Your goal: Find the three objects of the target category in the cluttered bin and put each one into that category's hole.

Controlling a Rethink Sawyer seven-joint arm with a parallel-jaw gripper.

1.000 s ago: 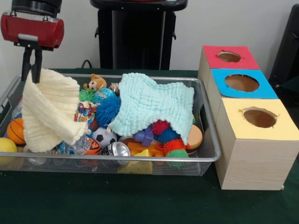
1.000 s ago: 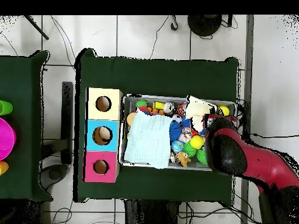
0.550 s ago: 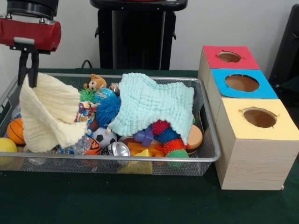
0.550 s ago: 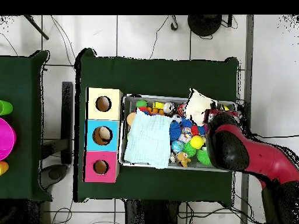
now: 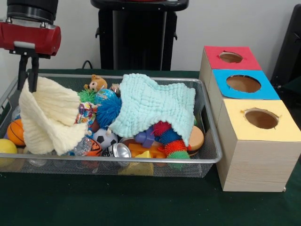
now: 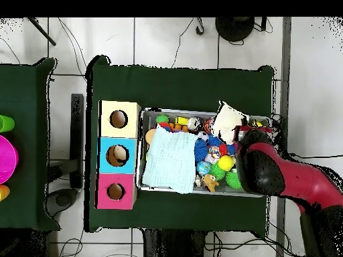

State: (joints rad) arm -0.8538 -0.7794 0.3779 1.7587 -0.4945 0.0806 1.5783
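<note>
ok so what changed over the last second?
The gripper, shut on the cream cloth, has sunk slightly and shifted a little toward the picture's left in the front view, pulling the cloth's top corner with it. The cloth's lower part is still in the bin. The blue cloth, the toys and the three boxes stayed as they were.
</note>
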